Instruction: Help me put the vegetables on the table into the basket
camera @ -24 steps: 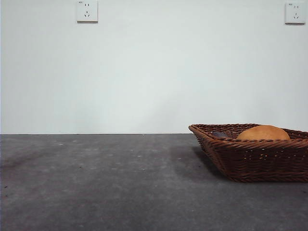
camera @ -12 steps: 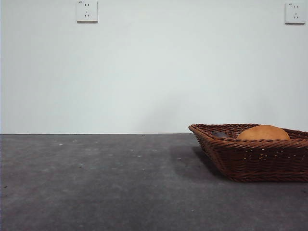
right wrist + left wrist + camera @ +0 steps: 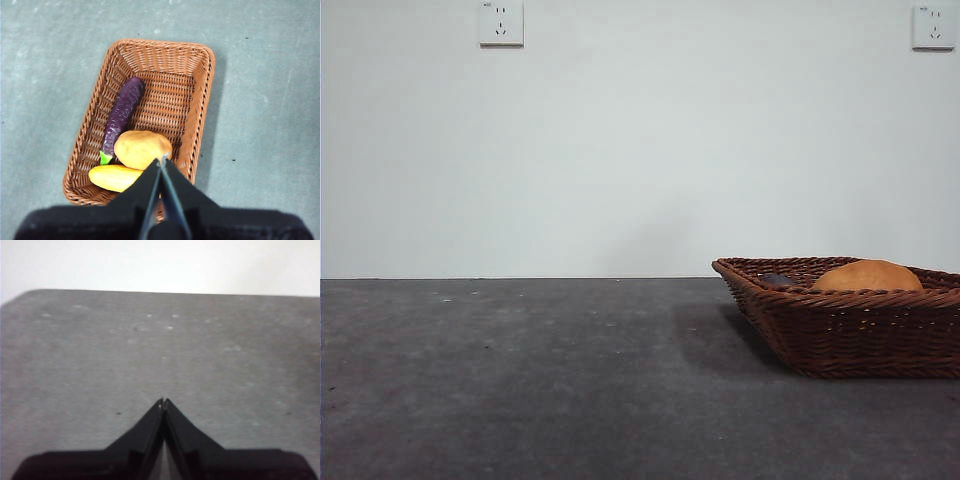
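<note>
The basket (image 3: 840,318) sat at the lower right of the front view on the table (image 3: 520,380). Seen from above, it held the eggplant (image 3: 121,118), the potato (image 3: 142,149) and the yellow vegetable (image 3: 114,177), all touching. The right gripper (image 3: 162,161) hung above them, jaws pressed together, empty. The left gripper (image 3: 163,402), likewise closed, faced bare table.

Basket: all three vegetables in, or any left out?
All in: eggplant, potato and yellow vegetable lie inside the basket.
</note>
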Motion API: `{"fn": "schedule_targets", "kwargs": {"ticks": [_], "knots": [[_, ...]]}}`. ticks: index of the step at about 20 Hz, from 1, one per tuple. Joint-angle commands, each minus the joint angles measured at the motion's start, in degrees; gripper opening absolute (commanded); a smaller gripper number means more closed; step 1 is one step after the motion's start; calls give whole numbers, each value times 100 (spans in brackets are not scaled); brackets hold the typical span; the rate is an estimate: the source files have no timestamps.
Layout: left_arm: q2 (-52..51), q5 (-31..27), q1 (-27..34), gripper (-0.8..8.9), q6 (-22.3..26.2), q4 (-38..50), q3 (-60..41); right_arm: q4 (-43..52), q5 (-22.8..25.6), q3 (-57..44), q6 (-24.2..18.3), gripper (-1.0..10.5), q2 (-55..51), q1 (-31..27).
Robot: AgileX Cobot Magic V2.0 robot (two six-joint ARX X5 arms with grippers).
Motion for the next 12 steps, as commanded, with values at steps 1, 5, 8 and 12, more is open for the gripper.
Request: {"fn": "schedule_targets", "kwargs": {"ticks": [1, 5, 8, 12], "knots": [[-13, -7, -92, -4, -367, 81, -61, 35, 24, 4, -39, 0, 20, 4], [31, -9, -85, -4, -367, 81, -61, 35, 24, 4, -39, 0, 20, 4], [63, -11, -85, -4, -367, 81, -61, 35, 24, 4, -39, 0, 20, 4], [81, -11, -85, -4, -367, 81, -61, 35, 22, 4, -39, 0, 20, 4]]}}
